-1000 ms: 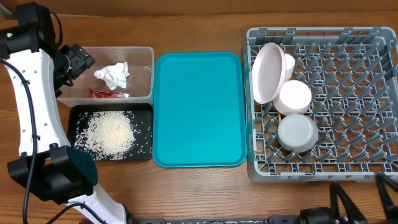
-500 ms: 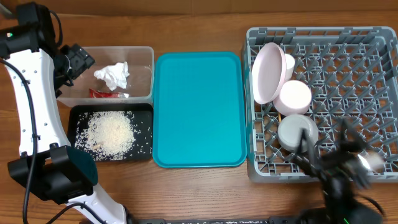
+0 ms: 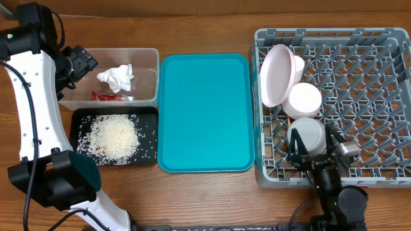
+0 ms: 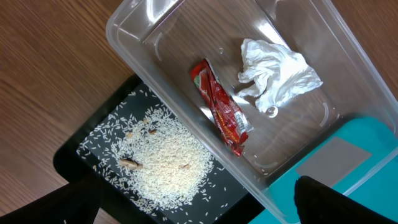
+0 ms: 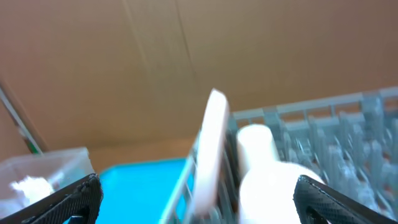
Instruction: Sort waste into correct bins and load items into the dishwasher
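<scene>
Top-down overhead; left wrist close over tub [image 4: 186, 31], right wrist low across rack [image 5: 348, 121].

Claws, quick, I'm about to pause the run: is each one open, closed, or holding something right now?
Left claw: open, holding nothing.
Right claw: open, holding nothing.

No lettering is legible anywhere, not even on the red snack wrapper [image 4: 221, 109].

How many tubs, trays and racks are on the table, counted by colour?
clear tub: 1
black tray: 1
teal tray: 1
grey dish rack: 1
Total: 4
</scene>
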### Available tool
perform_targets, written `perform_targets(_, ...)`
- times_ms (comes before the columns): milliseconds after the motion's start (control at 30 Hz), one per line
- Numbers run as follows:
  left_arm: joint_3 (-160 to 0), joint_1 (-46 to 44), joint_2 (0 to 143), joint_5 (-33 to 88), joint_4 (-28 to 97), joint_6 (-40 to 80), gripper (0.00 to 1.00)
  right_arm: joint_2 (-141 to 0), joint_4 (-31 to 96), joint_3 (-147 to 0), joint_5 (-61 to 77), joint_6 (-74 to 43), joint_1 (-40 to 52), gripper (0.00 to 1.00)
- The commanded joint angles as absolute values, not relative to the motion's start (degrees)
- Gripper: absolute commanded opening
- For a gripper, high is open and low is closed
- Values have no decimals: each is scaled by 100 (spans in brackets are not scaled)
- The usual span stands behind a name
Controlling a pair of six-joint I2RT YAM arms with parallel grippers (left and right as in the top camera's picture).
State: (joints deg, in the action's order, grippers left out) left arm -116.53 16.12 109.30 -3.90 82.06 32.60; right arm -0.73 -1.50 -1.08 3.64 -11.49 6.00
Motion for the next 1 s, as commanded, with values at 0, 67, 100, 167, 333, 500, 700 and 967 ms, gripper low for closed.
perform_targets(0,-11684,1573,10908,-447,8204,3190,100,-16,202,-45,239,-851,572,100)
perform_targets(67,-11684,1573,10908,-449,8204,3190,100,-16,486,-45,242,-746,572,100)
perform_targets(100,-11684,1573,10908,-449,8202,3190,100,-16,473,-45,242,-672,572,100)
perform_targets(167,-11684,1573,10908,-449,8202,3190,100,-16,471,-45,246,-486,572,100)
perform_targets(333,-11684,1573,10908,-449,8202,3190,100,-16,469,-45,259,242,572,100)
perform_targets(500,-11684,1573,10908,-449,8202,3190,100,-16,473,-45,215,626,572,100)
perform_targets(700,-11684,1573,10908,-449,8202,3190,100,-16,471,-45,261,447,576,100)
perform_targets(967,-11684,1573,10908,-449,8202,3190,100,-16,467,-45,259,449,576,100)
